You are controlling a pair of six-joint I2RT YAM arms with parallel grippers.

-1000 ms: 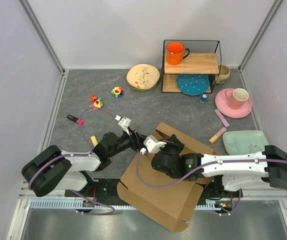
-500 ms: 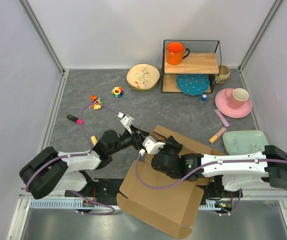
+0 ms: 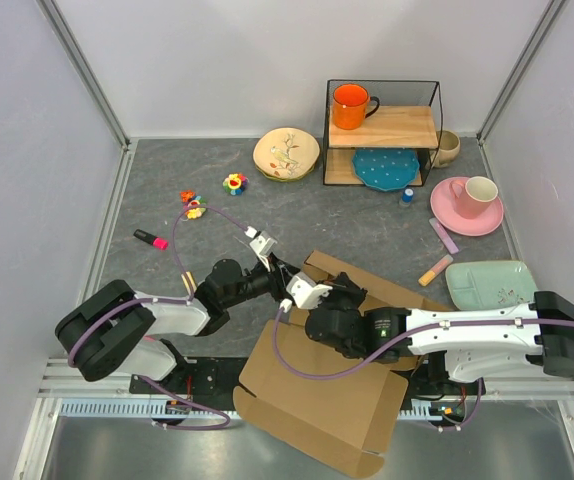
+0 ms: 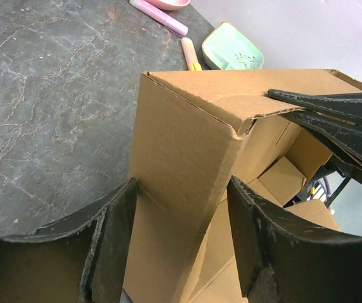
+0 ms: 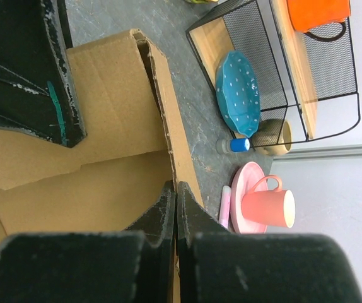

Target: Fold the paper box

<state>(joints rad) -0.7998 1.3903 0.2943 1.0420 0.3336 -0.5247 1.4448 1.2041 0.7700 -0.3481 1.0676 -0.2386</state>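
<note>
Brown paper box [image 3: 327,400] sits half folded at the counter's [image 3: 297,210] near edge. The left end effector [image 4: 181,189] is open around a standing wall, maybe touching it. The right end effector [image 5: 173,196] is shut at that wall's top. A crooked squeeze could crumple the wall or let it flop.

- A robot lab's test cell is showing here: plain pale walls [image 3: 217,60] are closing in a dark stone-patterned surface [image 3: 297,215] on three sides
- Bare aluminium posts [image 3: 85,72] are running up the corners, and a metal rail [image 3: 557,393] is lying along the near edge
- Two white-and-black arms [image 3: 467,330] are sitting bolted there, purple cables [image 3: 273,345] looping over them, each ending in a scuffed black claw, the left claw [image 4: 182,189] and the right claw [image 5: 175,189]
- Household props are standing about: a wire-framed wooden shelf [image 3: 402,127] carrying an orange mug [image 3: 349,107] and a blue plate [image 3: 385,167], a pink cup [image 3: 480,192], a flowered plate [image 3: 286,154]
</note>
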